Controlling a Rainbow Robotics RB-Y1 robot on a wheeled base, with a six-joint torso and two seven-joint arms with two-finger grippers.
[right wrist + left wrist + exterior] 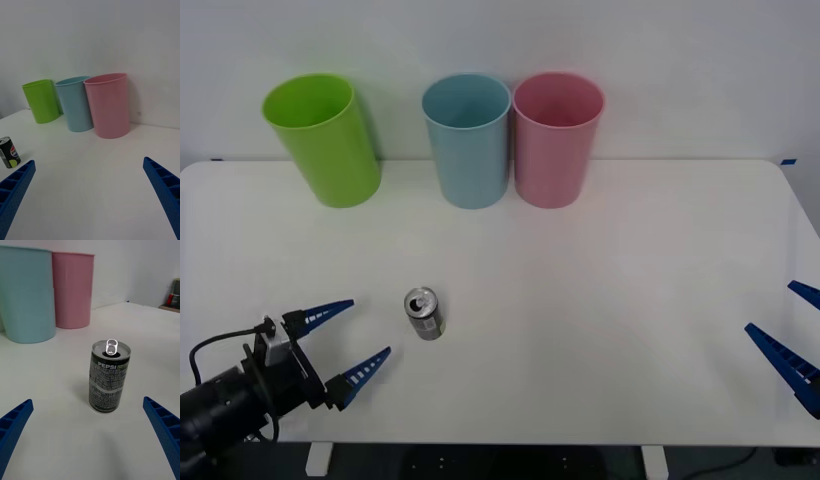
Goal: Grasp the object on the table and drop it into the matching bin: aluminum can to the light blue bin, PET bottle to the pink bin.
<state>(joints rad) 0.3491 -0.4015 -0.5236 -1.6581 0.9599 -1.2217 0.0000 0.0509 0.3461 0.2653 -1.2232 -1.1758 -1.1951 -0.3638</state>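
Observation:
A small dark grey aluminum can (pixel 423 314) with a pull-tab top stands upright on the white table (pixel 600 300), left of centre near the front. My left gripper (pixel 348 343) is open, low over the table just left of the can, its fingers pointing at it. The left wrist view has the can (pixel 108 380) a short way ahead, between the lines of the two blue fingers. The can (pixel 9 152) is also in the right wrist view. The light blue bin (pixel 468 140) and pink bin (pixel 556 138) stand side by side at the back. My right gripper (pixel 792 335) is open at the table's front right edge.
A lime green bin (pixel 325 138) stands at the back left, apart from the blue one. A white wall rises right behind the bins. Open tabletop stretches between the can and the bins, and across the right half.

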